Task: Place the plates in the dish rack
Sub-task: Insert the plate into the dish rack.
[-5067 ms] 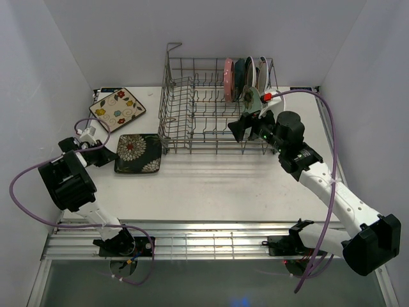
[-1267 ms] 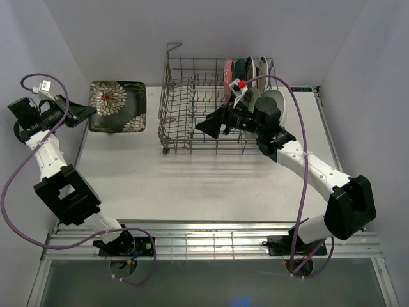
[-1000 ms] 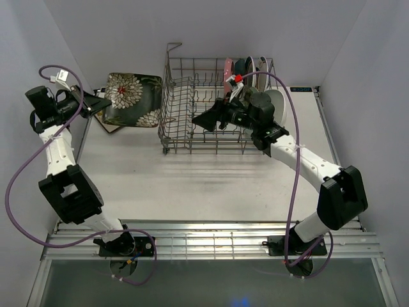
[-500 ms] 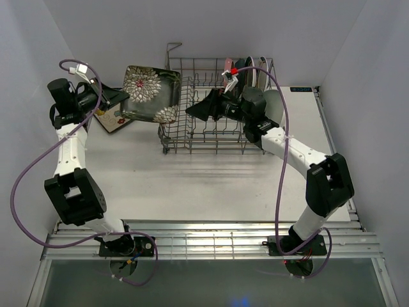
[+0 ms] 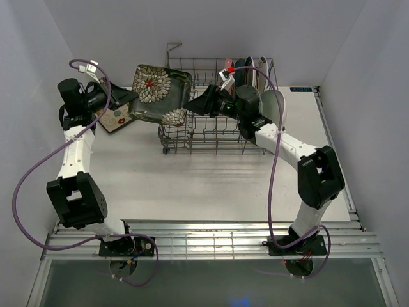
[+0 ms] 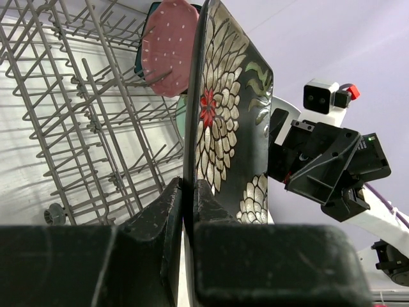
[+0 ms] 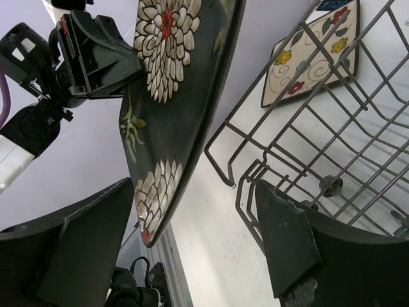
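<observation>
A handover, apparently: the left gripper [image 6: 188, 192] clamps the dark floral square ceramic plate [image 5: 160, 93] by its edge, upright just ahead of the widely spread, empty jaws of the right gripper [image 7: 192, 211] at the end of the grey wire dish rack [image 5: 217, 135]; those jaws must advance and clamp.

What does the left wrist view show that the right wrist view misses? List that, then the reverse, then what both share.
Left wrist only: the pink dotted plate standing at the far end of the dish rack, and the right arm's wrist seen from outside.
Right wrist only: the cream floral plate lying beyond the rack, and the right gripper open, its fingers either side of the dark plate's near corner.
Both: the dark floral plate upright in the left gripper, and the dish rack.
</observation>
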